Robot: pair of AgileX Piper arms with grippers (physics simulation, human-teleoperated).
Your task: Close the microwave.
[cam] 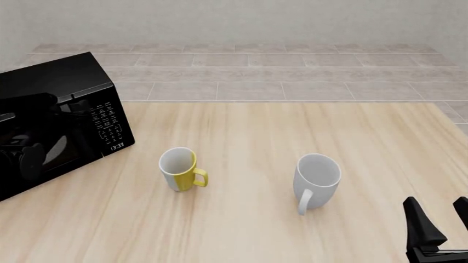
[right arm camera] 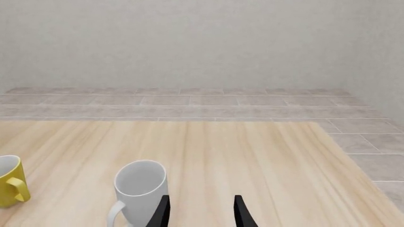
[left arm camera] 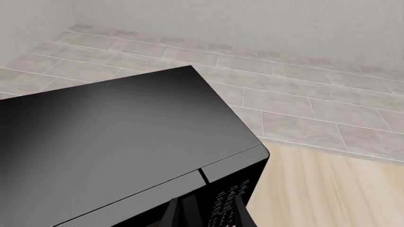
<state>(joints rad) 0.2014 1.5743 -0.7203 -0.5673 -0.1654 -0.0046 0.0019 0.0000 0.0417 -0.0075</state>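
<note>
The glossy black microwave [cam: 55,82] stands at the table's far left. Its door [cam: 36,142] lies flush with the white-marked button panel [cam: 108,121], and the clock reads 13:33. In the left wrist view I see its top [left arm camera: 120,137] and the seam between door and panel. My left gripper [left arm camera: 207,215] is open and empty, its fingertips just in front of the upper front edge by that seam. In the front view the left arm blends into the dark door. My right gripper [cam: 437,205] is open and empty at the near right, far from the microwave.
A yellow-and-white mug [cam: 179,169] stands right of the microwave. A white mug [cam: 318,175] stands mid-table, close to the right gripper [right arm camera: 198,210]; it also shows in the right wrist view [right arm camera: 140,187]. A tiled floor and a grey wall lie beyond the table.
</note>
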